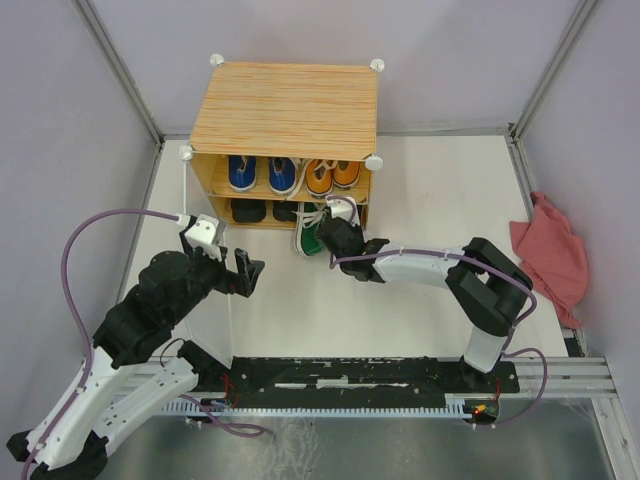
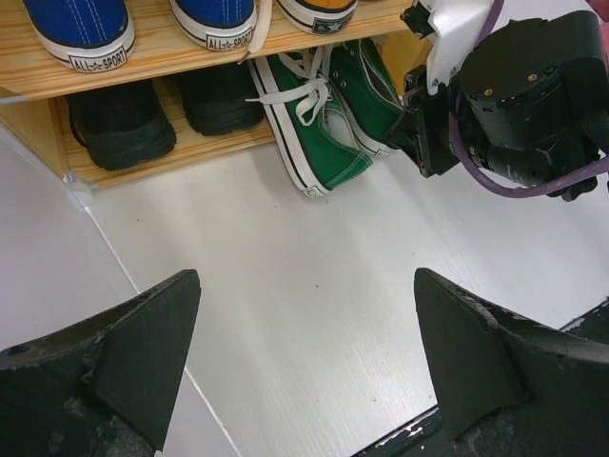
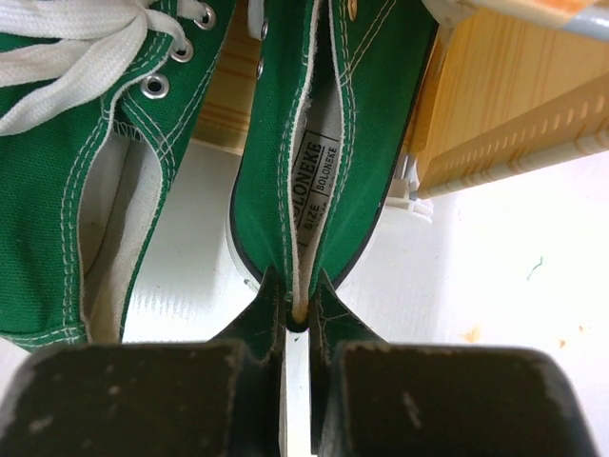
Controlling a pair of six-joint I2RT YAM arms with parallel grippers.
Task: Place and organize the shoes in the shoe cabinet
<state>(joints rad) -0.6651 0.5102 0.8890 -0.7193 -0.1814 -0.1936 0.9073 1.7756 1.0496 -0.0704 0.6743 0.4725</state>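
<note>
The shoe cabinet (image 1: 285, 105) stands at the back. Blue sneakers (image 1: 260, 173) and orange sneakers (image 1: 332, 176) sit on its upper shelf, black boots (image 1: 262, 211) on the lower shelf's left. Two green sneakers (image 1: 312, 236) lie at the lower right opening, toes inward and heels out on the table. My right gripper (image 3: 300, 309) is shut on the heel of the right green sneaker (image 3: 319, 143). The other green sneaker (image 3: 95, 181) lies just to its left. My left gripper (image 2: 306, 286) is open and empty above the table in front of the cabinet.
A red cloth (image 1: 552, 255) lies at the right wall. The cabinet's translucent door (image 2: 57, 286) stands open on the left, close to my left gripper. The cabinet's wooden right side (image 3: 514, 95) is close to the held sneaker.
</note>
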